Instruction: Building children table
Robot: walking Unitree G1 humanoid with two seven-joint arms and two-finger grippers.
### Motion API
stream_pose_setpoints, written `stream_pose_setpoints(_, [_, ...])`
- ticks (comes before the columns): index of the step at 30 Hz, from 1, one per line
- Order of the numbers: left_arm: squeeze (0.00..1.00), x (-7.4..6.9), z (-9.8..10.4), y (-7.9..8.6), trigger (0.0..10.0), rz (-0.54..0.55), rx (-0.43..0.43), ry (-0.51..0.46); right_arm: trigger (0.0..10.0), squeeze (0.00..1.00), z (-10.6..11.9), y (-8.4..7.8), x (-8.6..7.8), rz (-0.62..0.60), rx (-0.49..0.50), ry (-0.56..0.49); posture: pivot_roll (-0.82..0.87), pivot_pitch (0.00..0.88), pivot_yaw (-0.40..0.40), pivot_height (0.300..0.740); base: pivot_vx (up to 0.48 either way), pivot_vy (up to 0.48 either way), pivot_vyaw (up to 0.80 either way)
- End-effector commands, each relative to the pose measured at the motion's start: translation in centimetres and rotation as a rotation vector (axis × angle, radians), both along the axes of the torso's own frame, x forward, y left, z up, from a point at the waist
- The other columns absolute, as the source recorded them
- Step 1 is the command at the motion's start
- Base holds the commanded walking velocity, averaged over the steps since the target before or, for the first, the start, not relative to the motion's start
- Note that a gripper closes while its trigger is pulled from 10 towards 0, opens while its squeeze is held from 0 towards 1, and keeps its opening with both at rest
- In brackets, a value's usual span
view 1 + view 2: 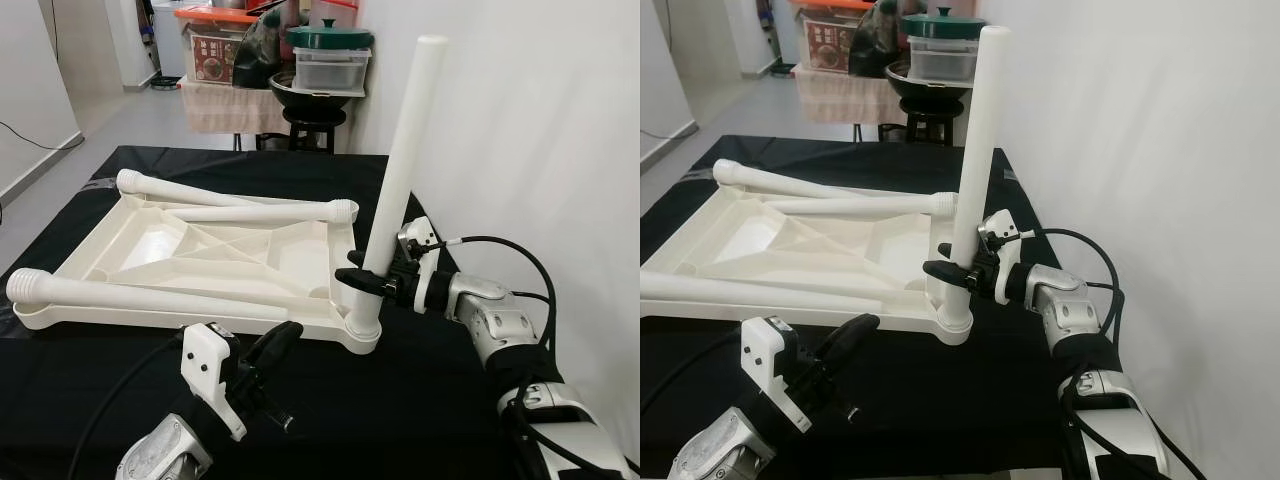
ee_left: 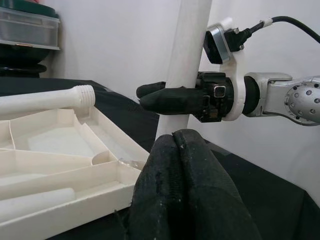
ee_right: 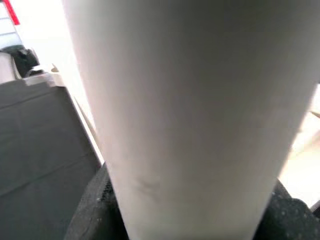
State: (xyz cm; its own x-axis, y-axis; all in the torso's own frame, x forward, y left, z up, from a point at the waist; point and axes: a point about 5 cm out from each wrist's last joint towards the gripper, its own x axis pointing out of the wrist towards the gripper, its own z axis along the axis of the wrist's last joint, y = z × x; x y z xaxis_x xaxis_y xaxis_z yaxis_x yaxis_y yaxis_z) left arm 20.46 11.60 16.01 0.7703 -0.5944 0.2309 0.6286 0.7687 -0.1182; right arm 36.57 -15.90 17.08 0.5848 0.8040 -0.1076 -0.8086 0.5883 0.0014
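The white tabletop (image 1: pixel 200 255) lies upside down on the black counter (image 1: pixel 420 400), ribs up. One leg (image 1: pixel 400 170) stands upright in the corner socket at the tabletop's 4 o'clock corner, leaning slightly. The right gripper (image 1: pixel 368 281) reaches in level from 3 o'clock, forearm horizontal, its jaws closed around the low part of that leg just above the socket. The left gripper (image 1: pixel 272 345) hovers at 6 o'clock just off the tabletop's near edge, angled up toward the leg, its jaws pressed together and holding nothing. Three loose legs (image 1: pixel 240 212) lie across the tabletop. A stool (image 1: pixel 312 118) with tubs stands at 12 o'clock.
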Motion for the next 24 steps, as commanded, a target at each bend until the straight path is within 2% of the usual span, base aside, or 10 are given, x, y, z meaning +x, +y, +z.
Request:
stream_pose_setpoints(1, [0.00, -0.2, -0.1, -0.1, 10.0, -0.008, 0.005, 0.004, 0.0, 0.00, -1.0, -0.3, 0.4, -0.204, -0.146, -0.037, 0.02, 0.000, -0.120, 0.740, 0.000, 0.000, 0.00])
stream_pose_setpoints(3, [0.00, -0.2, -0.1, 0.0, 10.0, -0.008, 0.005, 0.004, 0.0, 0.00, -1.2, -0.7, 0.6, -0.325, -0.211, -0.072, 0.02, 0.000, -0.123, 0.740, 0.000, 0.000, 0.00])
stream_pose_setpoints(5, [0.00, -0.4, -0.1, 0.1, 10.0, -0.008, 0.006, 0.004, 0.0, 0.00, -1.3, -2.6, -0.3, -0.974, -0.062, -0.045, 0.00, 0.000, -0.132, 0.740, 0.000, 0.000, 0.00])
stream_pose_setpoints(8, [0.00, -0.3, 0.0, 0.2, 10.0, -0.008, 0.006, 0.004, 0.0, 0.00, -2.8, 1.7, -4.3, -0.876, -0.117, -0.108, -0.01, 0.000, -0.085, 0.740, 0.000, 0.000, 0.00])
stream_pose_setpoints(10, [0.00, -0.2, -0.1, 0.3, 10.0, -0.008, 0.008, 0.006, 0.0, 0.00, -2.7, 3.3, -4.7, -0.763, -0.131, -0.131, -0.02, 0.000, -0.071, 0.740, 0.000, 0.000, 0.00])
stream_pose_setpoints(18, [0.00, 0.1, -0.1, 0.3, 10.0, -0.003, 0.012, 0.003, 0.0, 0.00, -3.2, 4.4, -4.1, -0.723, -0.214, -0.122, -0.01, 0.000, -0.090, 0.740, 0.000, 0.000, 0.00])
stream_pose_setpoints(19, [0.00, 0.2, -0.1, 0.3, 10.0, -0.003, 0.010, 0.003, 10.0, 0.00, -3.2, 4.4, -4.1, -0.727, -0.220, -0.111, 0.00, 0.000, -0.096, 0.740, 0.000, 0.000, 0.00])
stream_pose_setpoints(20, [0.00, 0.2, -0.1, 0.3, 10.0, -0.005, 0.009, 0.004, 10.0, 0.87, -3.0, 4.5, -4.3, -0.712, -0.194, -0.083, 0.00, 0.000, -0.090, 0.740, 0.000, 0.000, 0.00])
stream_pose_setpoints(21, [0.00, 0.3, -0.1, 0.3, 10.0, -0.007, 0.008, 0.004, 10.0, 1.00, -2.8, 4.7, -4.3, -0.674, -0.161, -0.054, 0.00, 0.000, -0.089, 0.740, 0.000, 0.000, 0.00])
stream_pose_setpoints(24, [0.00, 0.3, -0.1, 0.3, 10.0, -0.010, 0.007, 0.006, 10.0, 1.00, -2.3, 4.6, -4.0, -0.612, -0.083, -0.017, 0.00, 0.000, -0.085, 0.740, 0.000, 0.000, 0.00])
